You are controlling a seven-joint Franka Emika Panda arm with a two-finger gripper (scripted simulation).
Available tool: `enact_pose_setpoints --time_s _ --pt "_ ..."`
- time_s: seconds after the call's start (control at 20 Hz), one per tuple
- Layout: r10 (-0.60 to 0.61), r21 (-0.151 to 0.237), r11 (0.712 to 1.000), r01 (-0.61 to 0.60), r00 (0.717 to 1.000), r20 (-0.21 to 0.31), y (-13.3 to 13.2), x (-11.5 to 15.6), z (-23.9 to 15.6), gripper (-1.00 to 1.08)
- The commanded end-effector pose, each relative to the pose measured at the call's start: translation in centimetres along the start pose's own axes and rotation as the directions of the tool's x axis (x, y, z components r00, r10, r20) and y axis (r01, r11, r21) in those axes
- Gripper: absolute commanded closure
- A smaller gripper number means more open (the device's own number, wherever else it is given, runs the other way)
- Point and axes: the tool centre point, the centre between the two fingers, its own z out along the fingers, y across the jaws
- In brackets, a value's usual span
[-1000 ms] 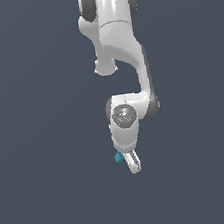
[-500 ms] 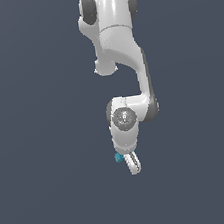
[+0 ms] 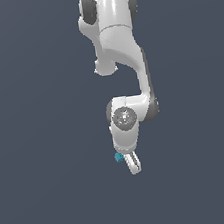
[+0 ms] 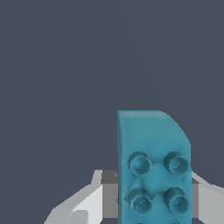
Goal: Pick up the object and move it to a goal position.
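One teal block sat pinched in the hand; I judged a slow, steady carry best to avoid slip.

Teal-blue block, studded face patterned with round raised bumps in rows. White gripper with grey inner pads, on glossy white arm with dark grey joint caps. Uniform slate-grey worktop.

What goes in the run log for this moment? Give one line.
phase: grasp | gripper: shut on teal block | block: studs face wrist camera | goal: not visible
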Motion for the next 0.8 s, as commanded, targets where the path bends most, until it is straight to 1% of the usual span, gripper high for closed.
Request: enact_pose_setpoints --time_s 0.0,0.2,0.35,0.75 --pt "0.0 0.001 1.0 0.0 1.0 0.0 -0.1 -0.1 -0.5 1.08" --pt "0.0 0.001 1.0 0.0 1.0 0.0 -0.2 -0.6 -2.1 1.08" --pt "0.0 0.002 1.0 0.0 1.0 0.0 -0.4 -1.1 -4.2 1.08" --pt "0.001 0.002 1.0 -0.001 1.0 0.0 -1.1 -3.3 -12.3 1.08"
